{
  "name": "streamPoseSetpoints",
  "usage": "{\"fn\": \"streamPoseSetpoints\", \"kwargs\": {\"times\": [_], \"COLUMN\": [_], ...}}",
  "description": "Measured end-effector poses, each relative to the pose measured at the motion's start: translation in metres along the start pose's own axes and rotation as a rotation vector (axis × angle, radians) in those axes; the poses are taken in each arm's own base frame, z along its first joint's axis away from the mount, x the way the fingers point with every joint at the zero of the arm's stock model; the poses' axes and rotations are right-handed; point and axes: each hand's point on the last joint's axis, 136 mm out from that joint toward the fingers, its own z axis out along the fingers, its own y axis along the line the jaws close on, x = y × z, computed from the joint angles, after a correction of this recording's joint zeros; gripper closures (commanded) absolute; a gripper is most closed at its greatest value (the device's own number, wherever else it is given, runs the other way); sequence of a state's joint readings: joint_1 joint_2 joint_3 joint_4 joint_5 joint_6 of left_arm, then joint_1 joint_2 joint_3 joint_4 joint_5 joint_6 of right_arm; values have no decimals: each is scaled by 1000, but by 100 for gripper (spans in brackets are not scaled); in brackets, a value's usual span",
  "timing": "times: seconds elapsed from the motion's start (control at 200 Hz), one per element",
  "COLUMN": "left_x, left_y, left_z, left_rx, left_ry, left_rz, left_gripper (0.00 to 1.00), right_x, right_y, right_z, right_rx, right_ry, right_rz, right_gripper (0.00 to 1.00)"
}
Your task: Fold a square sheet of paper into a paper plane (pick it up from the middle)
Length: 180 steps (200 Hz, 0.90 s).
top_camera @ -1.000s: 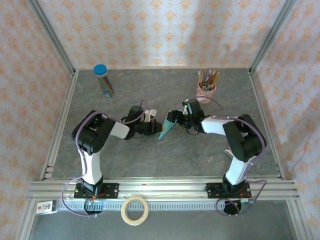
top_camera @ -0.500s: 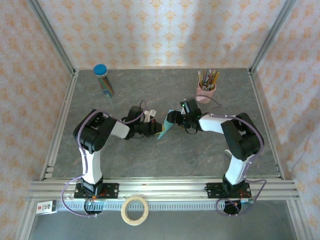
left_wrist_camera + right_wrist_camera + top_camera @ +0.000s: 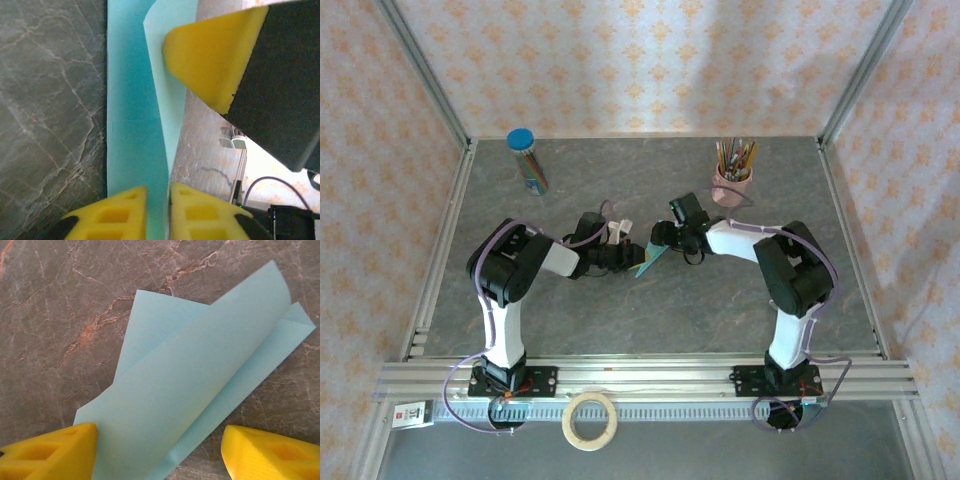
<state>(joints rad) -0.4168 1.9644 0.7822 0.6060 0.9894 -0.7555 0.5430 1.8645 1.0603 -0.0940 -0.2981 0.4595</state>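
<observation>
- the left gripper (image 3: 159, 215) is seen with its jaws narrow; a slim gap is left between the yellow fingertips, and the paper (image 3: 130, 125) runs into that gap.
- whether the paper is pinched there or only lies between the tips cannot be told.
- the right gripper (image 3: 160, 452) is held wide, one fingertip at each side of the paper (image 3: 200, 365); the left-hand tip in the right wrist view is touching or just beside the paper's edge, and the other is set apart from it.
- nothing is gripped by the right jaws.
- in the left wrist view one finger (image 3: 210, 55) of the right gripper is seen at the edge of the paper's paler flap; contact cannot be told.
- the paper is partly folded: a lower layer lies flat on the table, and an upper flap is curled over it, not creased down.
- from above, the paper (image 3: 651, 258) is found near the middle of the table (image 3: 720, 320), between the left gripper (image 3: 630, 257) and the right gripper (image 3: 665, 238), which are brought close together.
- both arms are bent inward toward the middle.
- a cup (image 3: 731, 185) of pencils is stood behind the right gripper, a blue-capped tube (image 3: 527, 160) at the far left, and a tape roll (image 3: 590, 420) in front of the rail.
</observation>
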Motion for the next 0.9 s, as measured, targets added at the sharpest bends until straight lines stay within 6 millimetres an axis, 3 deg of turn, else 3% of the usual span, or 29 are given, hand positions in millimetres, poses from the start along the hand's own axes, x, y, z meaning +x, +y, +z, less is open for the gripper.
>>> {"fn": "streamPoseSetpoints", "kwargs": {"times": [0.345,0.901], "left_x": [-4,-22], "left_y": [-5,-1], "left_z": [-4,-13], "left_rx": [-36,-172], "left_ry": [-1,-58], "left_rz": [25,78], "left_gripper": [61,55], "right_x": [1,3], "right_y": [-2,-3], "right_z": [2,4], "right_rx": [24,28], "right_ry": [9,16], "right_rz": [-2,0], "right_gripper": [32,32]}}
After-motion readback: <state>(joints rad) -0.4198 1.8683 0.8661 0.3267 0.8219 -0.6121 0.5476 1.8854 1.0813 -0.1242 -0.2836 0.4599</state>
